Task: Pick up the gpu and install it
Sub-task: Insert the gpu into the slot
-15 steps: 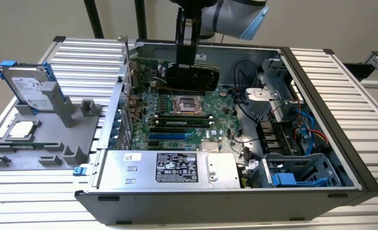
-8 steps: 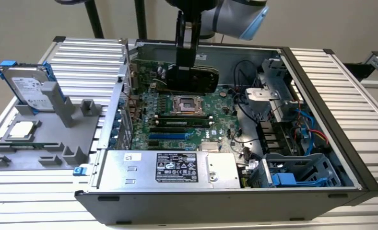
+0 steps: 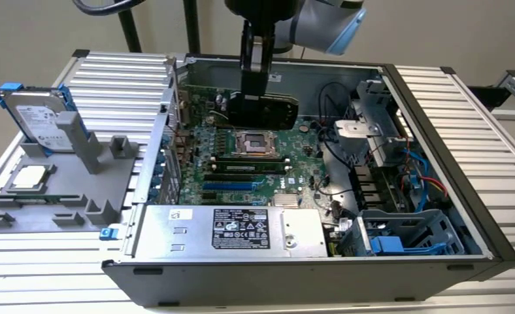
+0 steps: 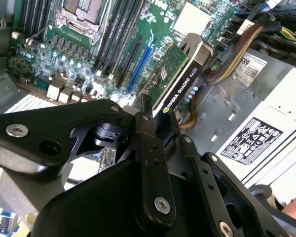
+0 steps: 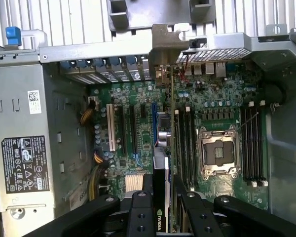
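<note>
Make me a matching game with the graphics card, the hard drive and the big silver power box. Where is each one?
Things:
1. graphics card
2. hard drive
3. power box

Places:
A. standing on its edge in the grey holder, outside the computer case
B. lying flat inside the case, label facing up
C. held in the gripper, above the green board

Right pairs: 1-C, 2-A, 3-B.
</note>
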Tool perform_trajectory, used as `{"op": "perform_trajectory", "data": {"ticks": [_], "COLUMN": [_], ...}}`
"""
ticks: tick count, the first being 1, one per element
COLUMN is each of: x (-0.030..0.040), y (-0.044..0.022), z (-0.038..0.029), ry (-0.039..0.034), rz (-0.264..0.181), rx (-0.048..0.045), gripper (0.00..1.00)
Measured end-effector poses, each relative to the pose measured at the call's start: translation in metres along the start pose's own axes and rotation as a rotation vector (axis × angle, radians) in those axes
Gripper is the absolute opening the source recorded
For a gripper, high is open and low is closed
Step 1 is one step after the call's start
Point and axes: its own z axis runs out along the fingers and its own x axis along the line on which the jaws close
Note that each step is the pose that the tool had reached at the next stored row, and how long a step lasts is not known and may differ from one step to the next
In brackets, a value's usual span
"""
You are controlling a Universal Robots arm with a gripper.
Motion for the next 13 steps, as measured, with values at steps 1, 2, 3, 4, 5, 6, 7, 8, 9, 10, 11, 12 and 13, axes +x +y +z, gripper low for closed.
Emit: {"op": "perform_trajectory", "data": {"ticks": [1,2,3,4,5,6,7,8,9,10,11,12,13], "x": [0.0000,-0.0001,-0.0001,-0.0001,-0.0002,-0.0002,-0.0002,-0.0002,-0.0003,-0.0003,-0.0003,-0.0003,-0.0003], "y": [-0.0003,-0.0006,-0.0010,-0.0014,-0.0017,-0.0021,-0.0025,-0.0030,-0.0034,-0.0037,-0.0039,-0.0041,-0.0042], "z": [0.0007,0.0015,0.0023,0.0030,0.0036,0.0043,0.0049,0.0056,0.0062,0.0068,0.0073,0.0075,0.0077], "ry": [0.0000,0.0000,-0.0001,-0.0001,0.0001,-0.0001,-0.0001,-0.0001,0.0000,-0.0001,0.0000,0.0001,0.0001], "rz": [0.000,0.001,0.001,0.001,0.001,0.001,0.001,0.001,0.001,0.001,0.002,0.002,0.002], "rx": [0.0000,0.0000,0.0000,0.0000,-0.0001,0.0000,-0.0001,-0.0001,-0.0001,0.0000,-0.0001,-0.0001,-0.0001], "gripper": [0.00,0.00,0.00,0.00,0.00,0.00,0.00,0.00,0.00,0.00,0.00,0.00,0.00]}}
